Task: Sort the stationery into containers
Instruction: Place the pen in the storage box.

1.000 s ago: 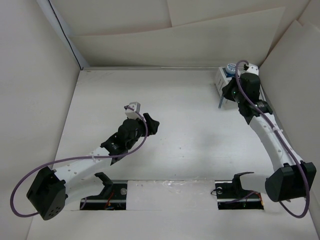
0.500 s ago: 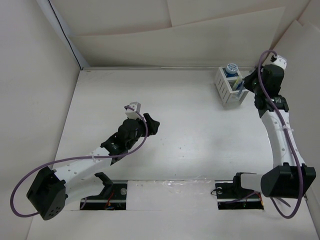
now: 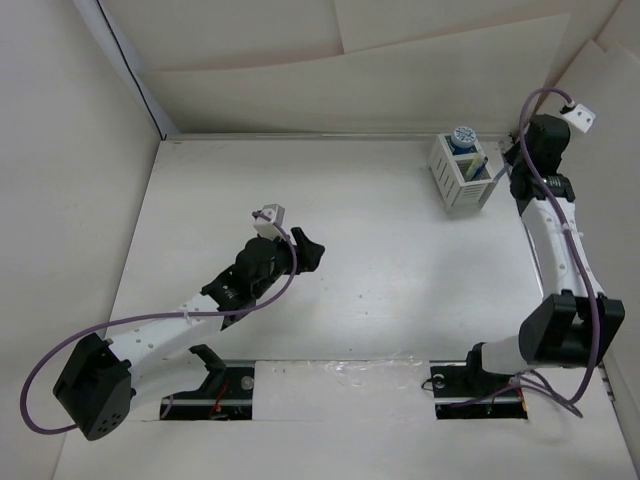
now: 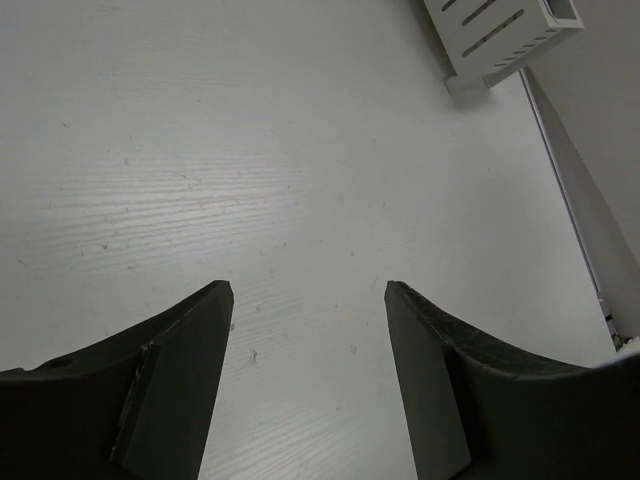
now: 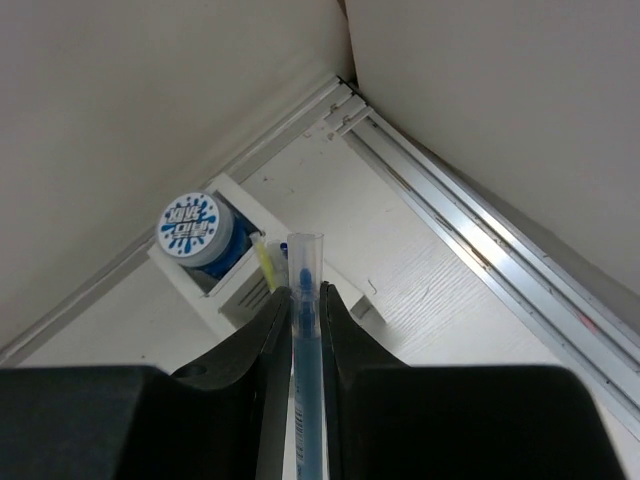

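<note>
Update: your right pincer (image 5: 303, 296) was parked over the organizer box (image 5: 232, 296) a second ago. It has now swung off to the side, fingers pressed in on the light-blue stick (image 5: 304, 260), which pokes out forward past the tips. So that stick isn't sorted yet, I'd say. The box sits just ahead of and below the pincer. A blue jar with a patterned lid (image 5: 192, 226) fills the compartment ahead-left, and the pale-yellow stick (image 5: 266, 262) leans in the nearer one. You'll probably need to line up over that nearer slot before letting go. Your left pincer (image 4: 308, 292) has spread a bit wider, with nothing between its fingers. Only bare surface (image 4: 250, 150) lies under it, and the box is well ahead to its right.
</note>
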Robot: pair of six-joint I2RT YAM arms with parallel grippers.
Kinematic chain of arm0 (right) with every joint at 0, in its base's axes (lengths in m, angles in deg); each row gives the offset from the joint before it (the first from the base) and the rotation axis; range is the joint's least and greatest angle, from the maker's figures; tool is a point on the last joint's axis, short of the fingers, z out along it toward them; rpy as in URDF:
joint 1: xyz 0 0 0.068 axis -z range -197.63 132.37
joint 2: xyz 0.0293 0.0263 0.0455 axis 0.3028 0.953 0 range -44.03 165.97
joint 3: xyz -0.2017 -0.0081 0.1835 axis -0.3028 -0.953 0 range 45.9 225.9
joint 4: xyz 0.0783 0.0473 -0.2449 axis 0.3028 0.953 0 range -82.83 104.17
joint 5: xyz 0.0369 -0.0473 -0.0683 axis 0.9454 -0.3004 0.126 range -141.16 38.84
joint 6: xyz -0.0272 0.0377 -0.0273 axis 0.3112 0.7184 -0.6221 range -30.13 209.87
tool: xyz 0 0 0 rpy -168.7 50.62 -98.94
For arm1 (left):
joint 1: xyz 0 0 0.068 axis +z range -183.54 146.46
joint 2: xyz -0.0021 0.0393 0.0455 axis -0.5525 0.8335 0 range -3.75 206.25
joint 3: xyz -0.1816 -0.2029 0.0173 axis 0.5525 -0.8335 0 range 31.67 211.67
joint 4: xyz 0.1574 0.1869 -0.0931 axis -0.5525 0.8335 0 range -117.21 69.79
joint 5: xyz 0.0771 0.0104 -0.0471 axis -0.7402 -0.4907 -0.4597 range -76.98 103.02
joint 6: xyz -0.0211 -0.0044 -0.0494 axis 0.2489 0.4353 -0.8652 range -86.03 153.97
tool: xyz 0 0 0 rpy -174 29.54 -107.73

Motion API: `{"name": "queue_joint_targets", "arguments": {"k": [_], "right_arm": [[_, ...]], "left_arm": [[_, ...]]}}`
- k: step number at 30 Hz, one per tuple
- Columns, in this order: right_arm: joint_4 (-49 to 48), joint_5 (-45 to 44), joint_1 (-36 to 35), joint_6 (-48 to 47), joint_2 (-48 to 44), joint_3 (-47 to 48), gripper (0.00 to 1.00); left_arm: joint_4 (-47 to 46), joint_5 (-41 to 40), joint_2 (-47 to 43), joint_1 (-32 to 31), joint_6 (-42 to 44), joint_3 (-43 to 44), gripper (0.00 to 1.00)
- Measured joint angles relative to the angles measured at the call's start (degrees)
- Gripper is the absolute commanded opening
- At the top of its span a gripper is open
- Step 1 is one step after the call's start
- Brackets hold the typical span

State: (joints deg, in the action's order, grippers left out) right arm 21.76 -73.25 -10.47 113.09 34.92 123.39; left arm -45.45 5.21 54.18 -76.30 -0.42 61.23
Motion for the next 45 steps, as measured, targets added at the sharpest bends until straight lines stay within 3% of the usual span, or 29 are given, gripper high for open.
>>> {"name": "queue_joint_targets", "arguments": {"k": [2, 4, 5, 6, 20, 32, 35, 36, 39, 42, 43, 45], "right_arm": [[-0.5, -1.5, 0.0, 0.1, 3.5, 1.1, 0.00], [-1.8, -3.0, -0.1, 0.0, 7.2, 2.8, 0.00], [-2.6, -3.8, -0.2, -0.3, 9.1, 3.5, 0.00], [-3.6, -4.7, -0.4, -0.7, 10.7, 3.8, 0.00], [-16.7, -16.0, -6.5, -9.1, 28.6, 11.1, 0.00], [-21.3, -23.0, -9.5, -13.4, 36.7, 13.9, 0.02], [-22.9, -24.2, -10.2, -13.8, 36.7, 13.2, 0.16], [-23.9, -24.4, -10.3, -13.8, 36.7, 12.6, 0.27], [-25.4, -25.0, -10.9, -13.6, 35.9, 9.0, 0.44], [-25.7, -25.5, -11.4, -12.9, 33.6, 4.7, 0.54], [-25.8, -25.5, -11.4, -12.7, 32.6, 3.6, 0.65], [-25.7, -25.6, -11.7, -12.0, 29.9, 1.3, 0.76]], "left_arm": [[-0.3, 0.8, 0.0, 0.0, 0.0, 0.0, 0.62], [-1.1, 1.6, 0.0, 0.0, 0.2, -0.2, 0.71], [-1.5, 1.9, 0.0, 0.0, 0.3, -0.3, 0.78], [-1.9, 2.1, 0.1, 0.0, 0.3, -0.5, 1.00], [-4.3, 3.5, 3.3, -1.5, 0.4, -1.9, 1.00], [-5.8, 3.7, 6.6, -1.5, 0.7, -1.9, 1.00], [-6.0, 3.7, 6.6, -1.5, 0.9, -1.9, 1.00], [-6.1, 3.8, 6.6, -1.5, 0.9, -1.9, 1.00], [-6.3, 3.8, 6.6, -1.5, 0.9, -1.9, 1.00], [-6.4, 3.8, 6.6, -1.5, 0.9, -1.9, 1.00], [-6.4, 3.8, 6.6, -1.5, 0.9, -1.9, 1.00], [-6.4, 3.8, 6.5, -1.5, 0.9, -1.9, 1.00]]}}
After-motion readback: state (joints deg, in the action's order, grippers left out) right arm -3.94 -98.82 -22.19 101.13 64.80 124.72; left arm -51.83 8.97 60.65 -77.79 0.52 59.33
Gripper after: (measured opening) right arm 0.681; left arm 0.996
